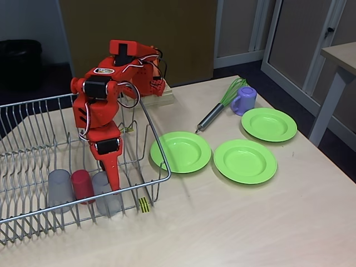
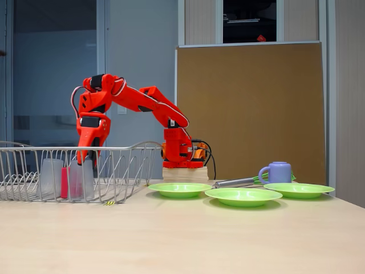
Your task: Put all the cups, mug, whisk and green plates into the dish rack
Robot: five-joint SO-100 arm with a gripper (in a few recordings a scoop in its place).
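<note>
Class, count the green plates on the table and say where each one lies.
3. One plate lies beside the rack, one to its right nearer the table's front edge, and one farther back by the mug.

No readable text, brand or number showed in either fixed view. The nearest thing to a sign was a small yellow-and-black striped tag [image 1: 144, 204] on the front edge of the dish rack [image 1: 33, 214]; it carried stripes alone, no letters. A small oval label [image 1: 103, 70] sat on top of the red arm's upper joint, but its print was too small to make out.
</note>
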